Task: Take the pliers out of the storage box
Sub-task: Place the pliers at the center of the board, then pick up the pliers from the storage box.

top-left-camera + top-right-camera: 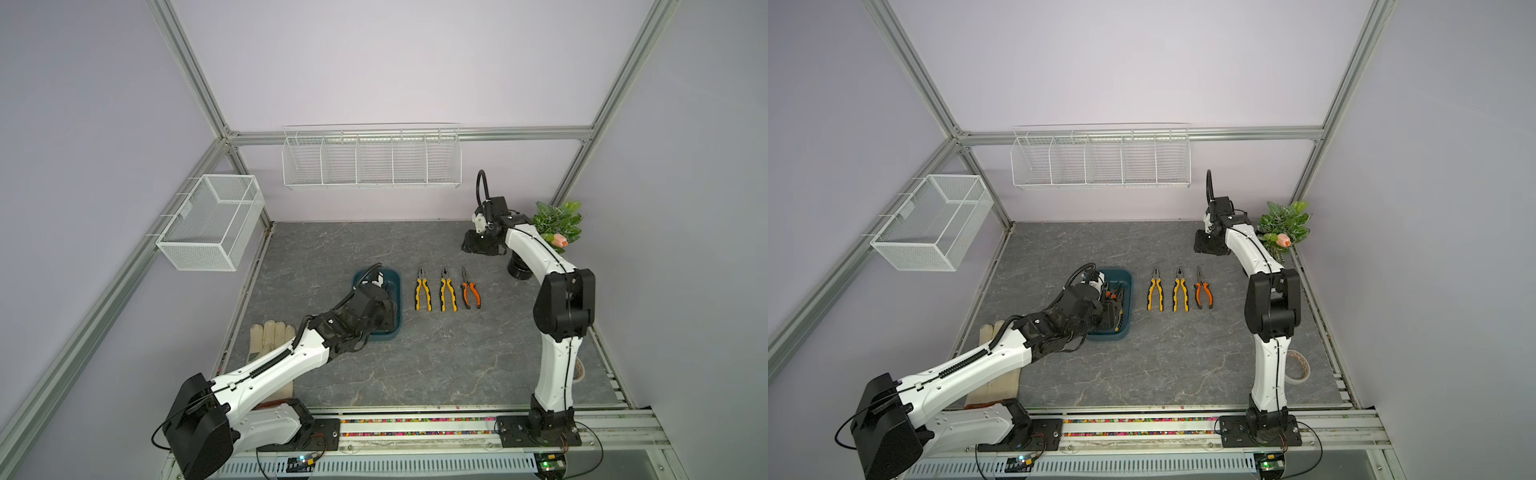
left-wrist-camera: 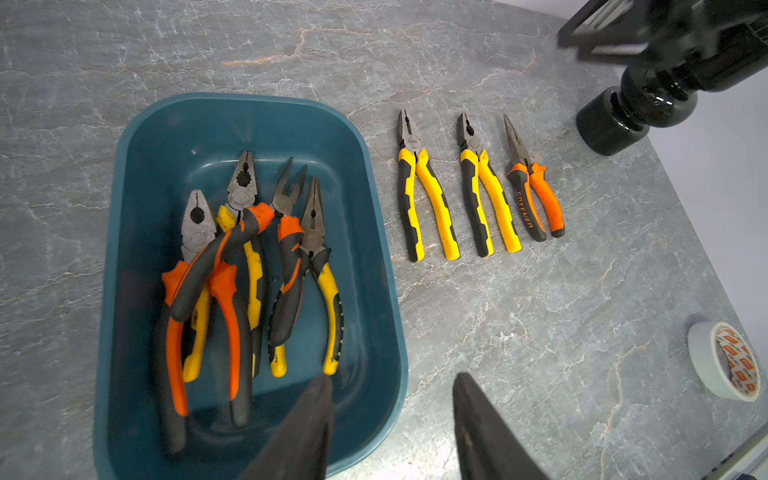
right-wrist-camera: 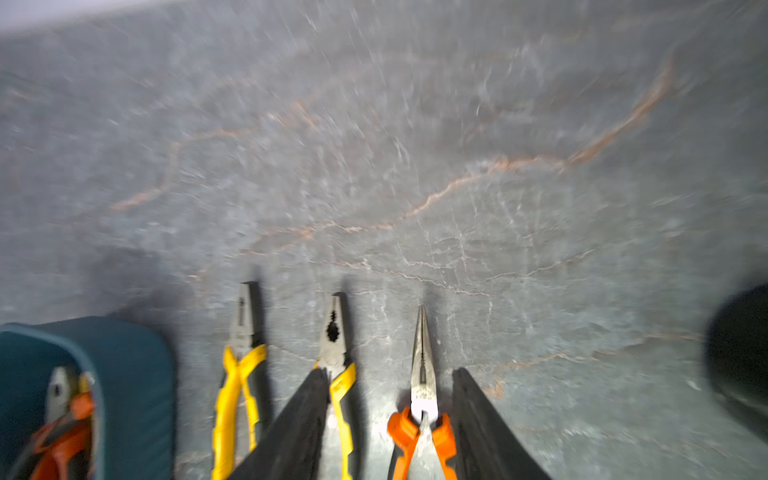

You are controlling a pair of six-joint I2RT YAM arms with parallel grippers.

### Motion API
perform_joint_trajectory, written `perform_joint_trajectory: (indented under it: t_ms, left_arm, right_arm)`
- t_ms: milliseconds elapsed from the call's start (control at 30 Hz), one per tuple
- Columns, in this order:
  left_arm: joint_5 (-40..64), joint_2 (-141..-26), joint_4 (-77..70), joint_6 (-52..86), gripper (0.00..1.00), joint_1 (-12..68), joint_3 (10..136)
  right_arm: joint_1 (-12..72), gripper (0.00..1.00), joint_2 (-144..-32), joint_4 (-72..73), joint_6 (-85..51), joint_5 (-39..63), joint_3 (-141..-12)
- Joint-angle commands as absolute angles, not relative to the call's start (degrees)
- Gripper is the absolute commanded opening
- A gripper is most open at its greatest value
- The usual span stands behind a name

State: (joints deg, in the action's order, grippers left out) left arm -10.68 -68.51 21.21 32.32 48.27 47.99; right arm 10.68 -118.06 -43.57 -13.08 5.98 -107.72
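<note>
left hand (image 2: 392,378) hung released above storage box (image 2: 166,124) | right hand (image 3: 390,371) gaped empty | pliers (image 2: 249,257) judged heavy, rigid (handles crossed); best gripped by topmost rubbery handle

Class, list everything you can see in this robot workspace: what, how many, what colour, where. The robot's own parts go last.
table: one, grey marbled
storage box: one, dark teal, mid-table
pliers in the storage box: four, two orange-and-black, two yellow-and-black, heaped together
pliers on the table: three, two yellow-and-black, one orange-and-black needle-nosed, in a row beside the box
wire baskets: two, white, one on the left frame, one on the back wall
glove: one, cream, left table edge
tape roll: one, white, right table edge
plant: one, green with pink bud, far right corner
vase: one, black, below the plant
left gripper: one, black, open over the box
right gripper: one, black, open, raised near the plant
</note>
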Motion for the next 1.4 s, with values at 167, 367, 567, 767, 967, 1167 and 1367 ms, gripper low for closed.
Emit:
perform_joint_trajectory:
  t_ms: [167,367,567,767,967,1167,1367]
  left_arm:
    - [-15.07,-79.70,34.43,30.57,0.49,47.68,56.71]
    - [-8.54,-84.53,35.77,30.90,0.50,40.56,57.88]
    - [-9.58,-89.25,37.99,26.44,0.49,38.36,61.78]
    - [-14.07,-96.10,41.05,20.66,0.47,38.43,68.88]
    - [-21.66,-100.39,48.37,10.64,0.40,38.43,76.67]
    - [-30.13,-100.34,53.82,-7.25,0.44,37.96,80.39]
    - [-13.32,-103.25,58.28,-12.82,0.44,33.68,84.20]
  right_arm:
    - [15.54,0.50,-103.71,-43.13,-15.49,4.39,-93.89]
    - [20.26,0.50,-93.81,-39.62,-17.44,6.76,-79.75]
    - [22.86,0.50,-86.83,-38.62,-17.54,6.33,-72.24]
    - [22.93,0.50,-83.68,-37.48,-17.52,6.07,-67.85]
    - [22.93,0.50,-83.27,-36.25,-17.68,6.71,-65.54]
    - [22.92,0.50,-82.78,-36.58,-17.73,7.79,-64.51]
    - [22.95,0.50,-82.18,-38.46,-16.71,8.60,-65.13]
